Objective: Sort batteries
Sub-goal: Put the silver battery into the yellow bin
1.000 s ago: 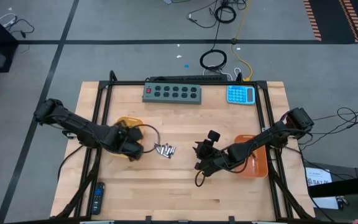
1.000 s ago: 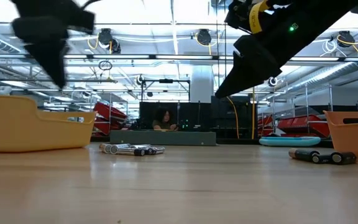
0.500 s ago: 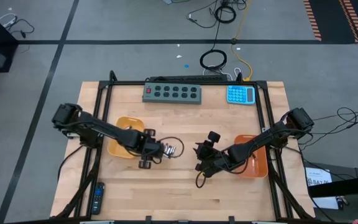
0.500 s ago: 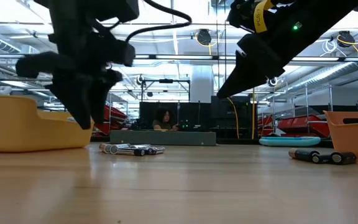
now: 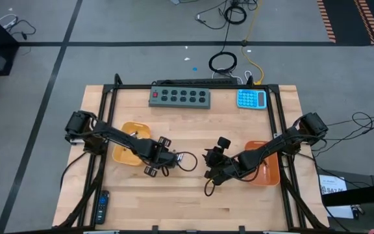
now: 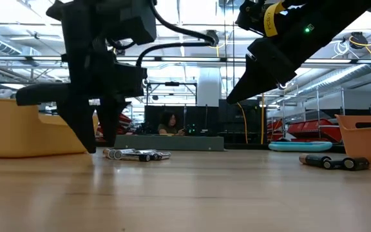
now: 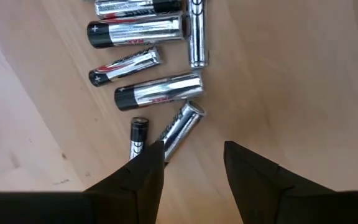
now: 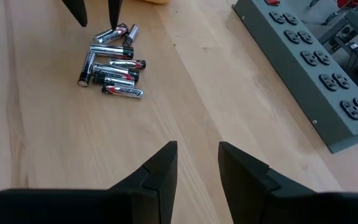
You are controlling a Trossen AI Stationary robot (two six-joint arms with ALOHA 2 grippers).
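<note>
You are lowering left gripper (image 7: 188,163), jaws parted and empty, over batteries (image 7: 160,90) clustered at table centre, nearest cell at its 11 o'clock. Risk: finger nudging neighbours, scattering pile. Right gripper (image 8: 194,165) hovering at 3 o'clock, parted, empty.

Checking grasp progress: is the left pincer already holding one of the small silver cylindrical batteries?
No: the left pincer is open and empty above the silver batteries lying on the table.

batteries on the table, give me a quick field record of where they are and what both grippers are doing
battery pile: small silvery cylinder batteries lying loose on the wooden table
left gripper: open, empty, low over the pile's edge
right gripper: open, empty, farther off, facing the pile
left orange plastic tray: beside the left arm
right orange plastic tray: under the right arm
</note>
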